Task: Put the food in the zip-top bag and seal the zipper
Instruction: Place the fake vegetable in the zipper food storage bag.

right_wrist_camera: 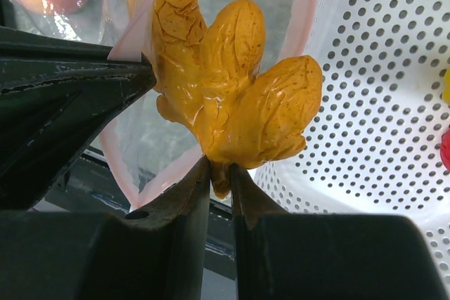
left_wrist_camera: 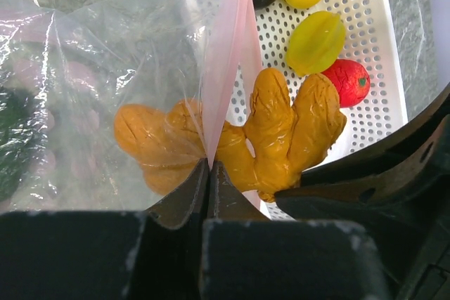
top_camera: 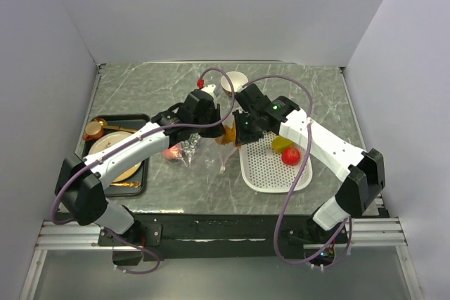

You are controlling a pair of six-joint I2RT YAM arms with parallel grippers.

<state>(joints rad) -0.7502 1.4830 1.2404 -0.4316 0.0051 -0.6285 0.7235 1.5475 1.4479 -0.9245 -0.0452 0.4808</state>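
While left gripper (left_wrist_camera: 209, 172) pinches bag (left_wrist_camera: 105, 68) by zipper (left_wrist_camera: 226, 54), right gripper (right_wrist_camera: 221, 170) nips ginger (right_wrist_camera: 225, 82) by bottom nub, half through bag mouth, beside basket (right_wrist_camera: 380, 103). Ginger likely light, stiff, slick; thin hold may pivot. Film flimsy.

Bright, even light from above, soft shadows; faint glare on the zip-top bag (left_wrist_camera: 105, 54), close foreground seemingly blurred.

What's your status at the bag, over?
Left gripper shut on zipper, holding mouth open. Right gripper shut on orange ginger piece, halfway into zip-top bag. Nothing blocking; more food in white basket.
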